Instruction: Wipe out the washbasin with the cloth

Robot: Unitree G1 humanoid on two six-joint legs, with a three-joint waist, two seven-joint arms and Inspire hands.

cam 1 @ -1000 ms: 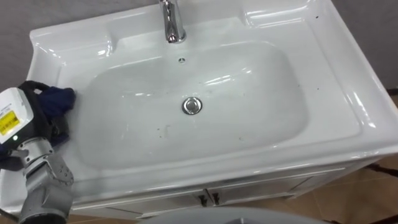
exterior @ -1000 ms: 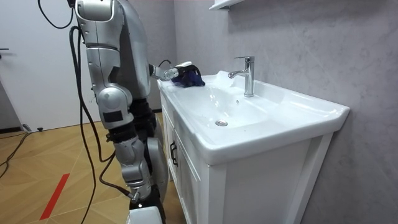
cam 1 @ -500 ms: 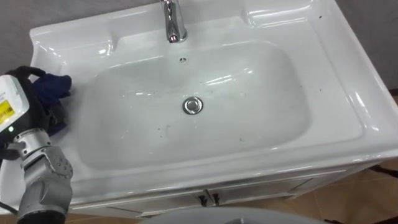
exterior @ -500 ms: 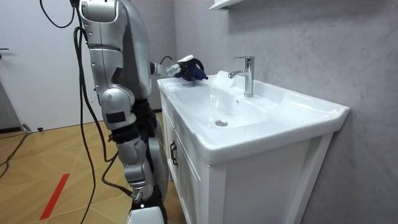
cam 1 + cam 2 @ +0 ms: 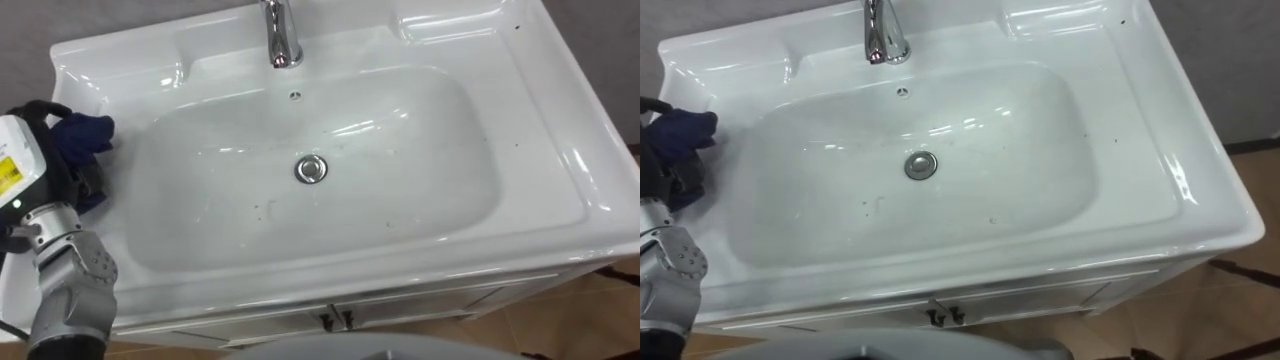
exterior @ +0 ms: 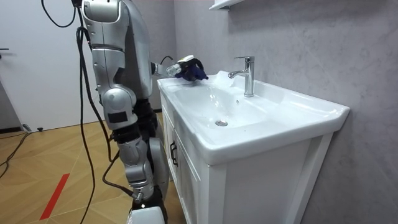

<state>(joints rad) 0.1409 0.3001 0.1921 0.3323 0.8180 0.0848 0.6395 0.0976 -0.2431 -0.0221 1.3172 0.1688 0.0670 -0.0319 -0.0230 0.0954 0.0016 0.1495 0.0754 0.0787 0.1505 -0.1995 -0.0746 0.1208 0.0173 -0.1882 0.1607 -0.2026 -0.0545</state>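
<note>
A white basin (image 5: 420, 190) with a round metal drain (image 5: 311, 168) lies below me, and small dark specks dot the bowl near the drain. My left hand (image 5: 70, 175) is over the basin's left rim, shut on a dark blue cloth (image 5: 88, 133) that bunches out past its fingers. In the room view the left hand (image 6: 185, 63) holds the cloth (image 6: 194, 74) just above the far corner of the rim. I stand in front of the cabinet, facing the basin.
A chrome faucet (image 5: 281, 35) rises at the middle of the back rim. A grey wall runs behind it. Cabinet doors with dark handles (image 5: 335, 320) sit below the front edge. The floor (image 6: 50, 162) around me is wood.
My left hand with the cloth has lifted a little off the rim's corner and shifted slightly left. The basin looks unchanged.
</note>
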